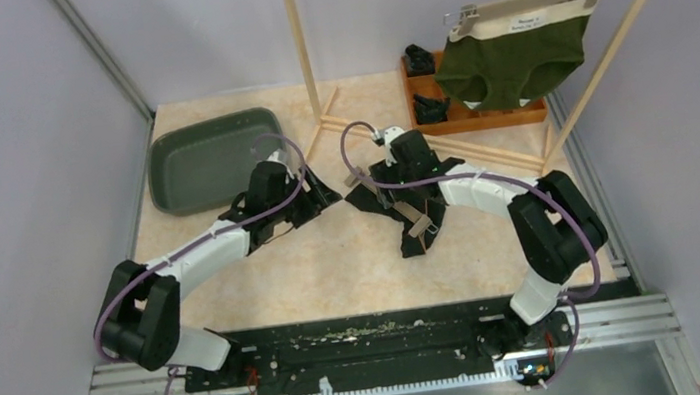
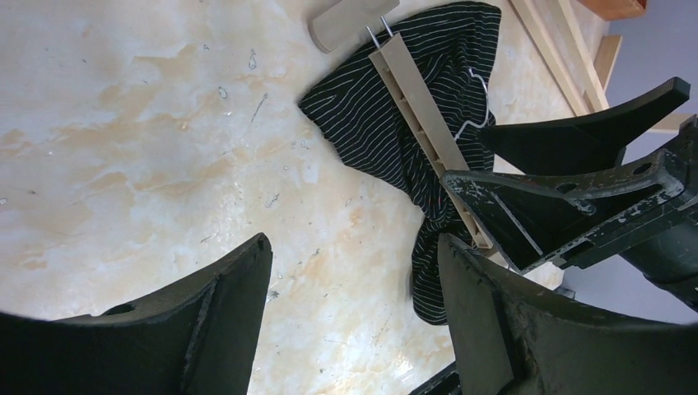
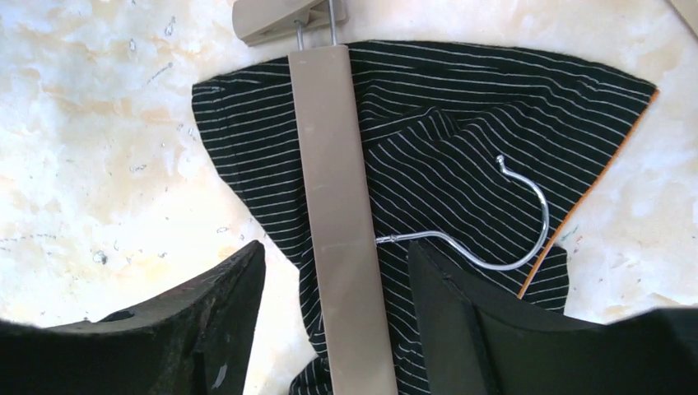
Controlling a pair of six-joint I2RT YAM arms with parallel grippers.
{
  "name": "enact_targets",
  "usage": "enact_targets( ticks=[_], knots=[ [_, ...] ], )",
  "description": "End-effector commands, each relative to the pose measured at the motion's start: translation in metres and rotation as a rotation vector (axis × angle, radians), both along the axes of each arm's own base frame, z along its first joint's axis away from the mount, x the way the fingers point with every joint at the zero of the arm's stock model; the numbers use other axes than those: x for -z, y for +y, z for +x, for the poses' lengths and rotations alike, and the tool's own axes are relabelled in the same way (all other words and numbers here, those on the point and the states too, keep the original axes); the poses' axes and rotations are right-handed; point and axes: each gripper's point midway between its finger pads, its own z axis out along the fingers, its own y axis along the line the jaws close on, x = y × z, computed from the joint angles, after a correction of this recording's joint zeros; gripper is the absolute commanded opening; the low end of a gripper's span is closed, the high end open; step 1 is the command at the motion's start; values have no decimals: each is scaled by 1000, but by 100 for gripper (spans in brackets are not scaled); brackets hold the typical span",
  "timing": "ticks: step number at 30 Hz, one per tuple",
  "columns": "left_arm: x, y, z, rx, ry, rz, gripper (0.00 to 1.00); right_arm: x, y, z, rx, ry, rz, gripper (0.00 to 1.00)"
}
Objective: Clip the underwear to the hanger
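Reaching forward, right gripper [image 3: 333, 255] gapes astride the beige hanger [image 3: 329, 148] on striped underwear [image 3: 461, 107]; left gripper [image 2: 354, 243] gapes too (nothing held); wooden box [image 1: 498, 121] holds dark bundles [image 1: 419, 57].

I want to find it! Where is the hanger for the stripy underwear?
The hanger lies flat on the striped underwear on the table, right of the middle from above, below the right arm's jaws.

Top camera looks down from behind — wrist cameras (close, facing downward) seemingly share the striped underwear [image 3: 461, 107] and hanger [image 3: 333, 206].
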Motion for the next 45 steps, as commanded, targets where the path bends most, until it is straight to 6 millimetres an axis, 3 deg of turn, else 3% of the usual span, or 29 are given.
enact_targets(
  ticks=[1, 11, 14, 19, 24, 26, 27, 28, 31, 35, 40, 45],
  knots=[
    [-1, 2, 1, 2, -3, -12, 78, -12, 18, 13, -48, -48, 21, 61],
    [9, 1, 2, 11, 25, -34, 78, 16, 18, 13, -47, 0, -20, 48],
    [10, 1, 3, 9, 25, -36, 78, 14, 17, 14, -41, -13, -33, 36],
    [10, -3, 7, 16, 26, -46, 78, 15, 17, 18, -51, -23, -70, 44],
    [12, -7, 9, 30, 39, -58, 78, 21, 15, 24, -57, -24, -113, 43],
    [12, -8, 11, 32, 41, -58, 78, 21, 15, 26, -57, -24, -117, 37],
    [12, -8, 12, 29, 42, -59, 78, 20, 15, 26, -50, -28, -115, 28],
    [12, -8, 14, 26, 42, -60, 78, 16, 14, 27, -39, -39, -107, 20],
    [8, -10, 21, 14, 39, -81, 78, -6, 11, 26, -2, -103, -60, 14],
    [-6, -32, 30, 80, 33, -198, 79, -43, 8, 20, 53, -205, 6, 6],
    [-16, -56, 42, 134, 61, -275, 78, -68, 8, 9, 132, -278, 52, 6],
    [-35, -64, 54, 110, -4, -289, 76, -76, 10, 2, 197, -259, 112, 6]
  ],
)
